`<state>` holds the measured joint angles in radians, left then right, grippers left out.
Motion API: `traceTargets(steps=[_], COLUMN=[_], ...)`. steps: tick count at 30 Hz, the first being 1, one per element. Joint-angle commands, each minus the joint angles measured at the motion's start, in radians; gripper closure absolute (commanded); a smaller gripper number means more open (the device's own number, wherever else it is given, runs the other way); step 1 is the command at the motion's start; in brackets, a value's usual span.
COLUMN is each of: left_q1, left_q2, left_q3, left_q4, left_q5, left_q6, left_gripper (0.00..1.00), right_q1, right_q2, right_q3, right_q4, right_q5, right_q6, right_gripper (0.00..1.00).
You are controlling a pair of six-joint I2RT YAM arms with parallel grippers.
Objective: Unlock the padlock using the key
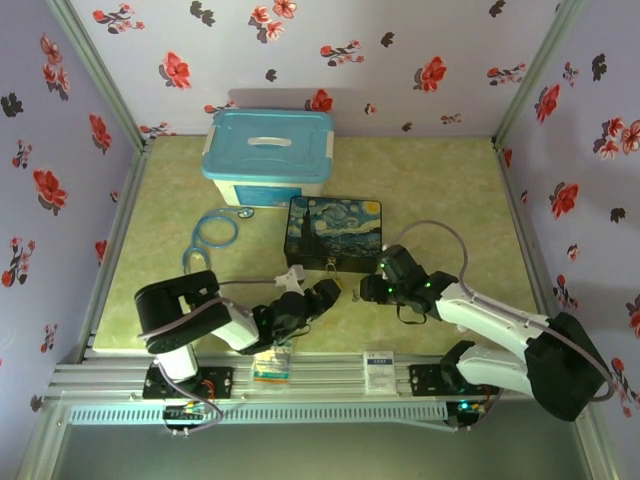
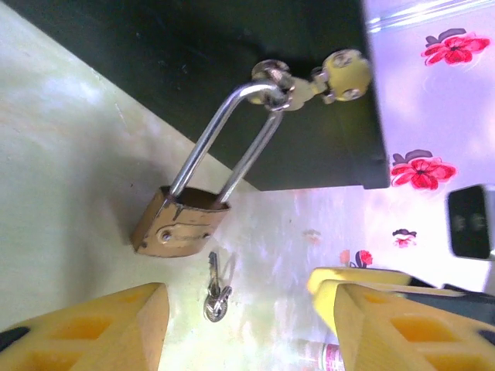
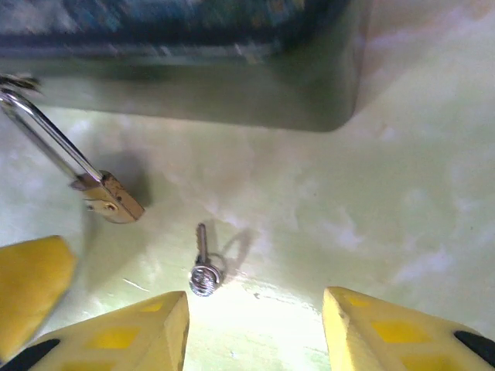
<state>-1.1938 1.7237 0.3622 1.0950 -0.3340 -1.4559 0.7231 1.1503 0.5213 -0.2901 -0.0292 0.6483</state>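
Brass-gold, the padlock point(image 2: 176, 228) point(image 3: 112, 199) rests with its body tilted on the pale green table point(image 1: 470, 200), and its long silvery shackle point(image 2: 224, 131) runs up through the ring of a small hasp point(image 2: 309, 81) on the front wall of the dark Starry-Night-printed box point(image 1: 334, 232). In the left wrist view both legs of the shackle run down into the body. The key point(image 2: 215, 290) point(image 3: 203, 259) lies flat on the table just beside the padlock body but apart from it. Its blade points toward the lock, and a small ring sits at its head. The left gripper point(image 2: 240, 317) point(image 1: 325, 293) hangs low beside the padlock with its yellow fingers point(image 2: 116, 325) spread apart and nothing between them. The right gripper point(image 3: 255, 328) point(image 1: 375, 285) faces it from the other side, its jaws likewise open and empty, with the key just ahead of the gap. From above, the two grippers nearly meet in front of the box. Behind the box stands a white storage bin with a light-blue lid point(image 1: 268, 150), and a light-blue looped tube point(image 1: 215, 228) lies to its left. Two small packets point(image 1: 272, 365) point(image 1: 379, 370) sit at the table's near edge.
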Motion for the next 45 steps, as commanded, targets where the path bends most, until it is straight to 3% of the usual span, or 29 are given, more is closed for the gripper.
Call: traceTargets(steps=[1,8,17,29,34,41,45], left_q1=[-0.003,-0.021,-0.03,-0.032,-0.031,-0.031,-0.032], left_q2=[-0.049,-0.129,-0.153,-0.159,-0.173,-0.172,-0.168], left_q3=[-0.046,-0.1,-0.094,-0.101,-0.099,-0.117,-0.118], left_q4=[-0.059,-0.095,-0.121,-0.095,-0.105,-0.081,-0.069], left_q5=[-0.084,-0.12,-0.123,-0.118,-0.12,-0.119,-0.119], left_q6=[0.033,0.071,0.087,0.073,0.077,0.066,0.065], left_gripper=[0.41,0.42,0.42,0.42,0.42,0.42,0.42], right_q1=[0.048,0.168,0.219,0.269,0.268,0.287,0.291], right_q2=[0.064,0.177,0.28,0.301,0.402,0.43,0.423], right_q3=[0.002,0.058,0.098,0.159,0.217,0.241,0.23], right_q4=[0.002,0.017,0.059,0.054,-0.037,-0.109,-0.106], right_q5=[0.06,0.144,0.183,0.188,0.231,0.289,0.269], right_q6=[0.048,0.082,0.077,0.093,0.086,0.074,0.071], right_gripper=[0.51,0.52,0.53,0.52,0.61,0.64,0.82])
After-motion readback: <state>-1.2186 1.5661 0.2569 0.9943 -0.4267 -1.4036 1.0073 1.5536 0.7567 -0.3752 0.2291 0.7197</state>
